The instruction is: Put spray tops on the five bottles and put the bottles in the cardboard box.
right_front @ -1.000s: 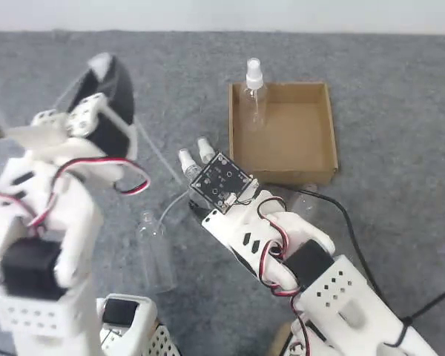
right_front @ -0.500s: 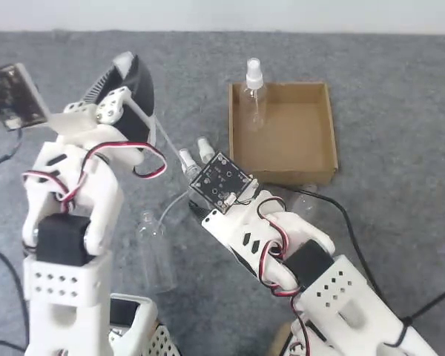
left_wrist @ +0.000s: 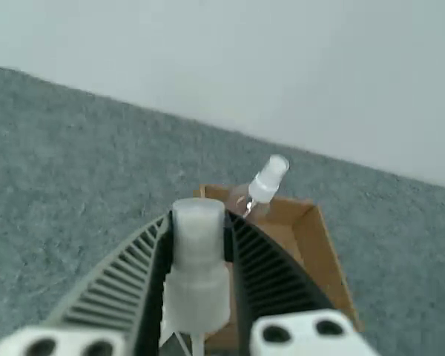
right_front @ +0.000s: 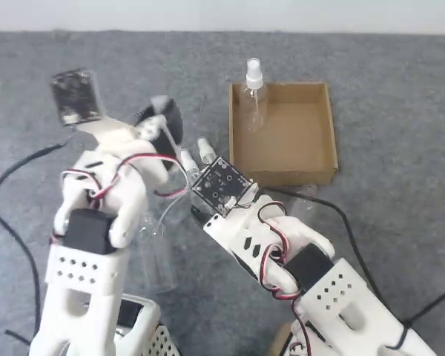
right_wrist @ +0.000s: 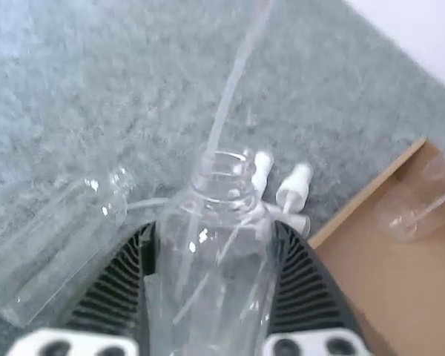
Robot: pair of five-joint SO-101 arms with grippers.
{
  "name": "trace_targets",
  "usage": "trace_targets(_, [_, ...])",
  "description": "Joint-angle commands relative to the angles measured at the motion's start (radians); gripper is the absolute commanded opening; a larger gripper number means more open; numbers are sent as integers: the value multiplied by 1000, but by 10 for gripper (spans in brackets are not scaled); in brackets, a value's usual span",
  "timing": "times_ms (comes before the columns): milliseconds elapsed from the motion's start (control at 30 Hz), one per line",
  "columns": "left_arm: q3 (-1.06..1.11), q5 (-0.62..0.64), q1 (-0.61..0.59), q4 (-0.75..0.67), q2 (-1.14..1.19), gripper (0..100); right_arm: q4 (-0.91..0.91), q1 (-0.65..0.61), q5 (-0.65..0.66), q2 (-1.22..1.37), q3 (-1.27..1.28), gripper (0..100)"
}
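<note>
My left gripper [left_wrist: 199, 222] is shut on a white spray top [left_wrist: 199, 278], held high near the table's middle [right_front: 163, 122]. Its thin dip tube [right_wrist: 237, 67] hangs down to the open neck [right_wrist: 226, 167] of a clear bottle [right_wrist: 211, 252]. My right gripper [right_wrist: 213, 233] is shut on that bottle and holds it upright. The cardboard box [right_front: 304, 148] stands just beyond, with one capped bottle [right_front: 254, 96] upright in its far-left corner. Three loose spray tops [right_front: 185, 159] [right_front: 205, 148] lie between the arms.
An uncapped clear bottle [right_front: 154, 248] lies on the grey carpet beside the left arm's base. Another clear bottle [right_front: 305, 196] lies partly hidden between the right arm [right_front: 282, 245] and the box's front wall. Cables trail along both sides.
The left arm has swung right and down with the spray top, bringing it from the far left to above the bottle. The right arm has kept still.
</note>
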Motion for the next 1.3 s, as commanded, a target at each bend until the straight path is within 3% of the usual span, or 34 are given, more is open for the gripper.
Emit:
trace_targets(0, [25,-83,38,34,-71,10,-125,4,-21,-67,46,7])
trace_targets(133, [119,-114,72,31,-187,10,-323,4,-144,-67,155,6])
trace_targets(367, [229,-120,84,28,-342,10,-519,4,-164,-70,262,6])
trace_targets(533, [231,-120,132,29,-345,29,-529,4,-164,-68,272,6])
trace_targets(733, [220,-120,137,28,-347,167,-527,4,-164,-68,273,6])
trace_targets(900, [99,-189,129,37,-347,141,-535,4,-161,-76,305,6])
trace_targets(1000, [36,-203,49,26,-334,104,-533,4,-161,-77,308,6])
trace_targets(1267, [25,-258,-3,-6,-91,54,-532,4,-161,-77,308,6])
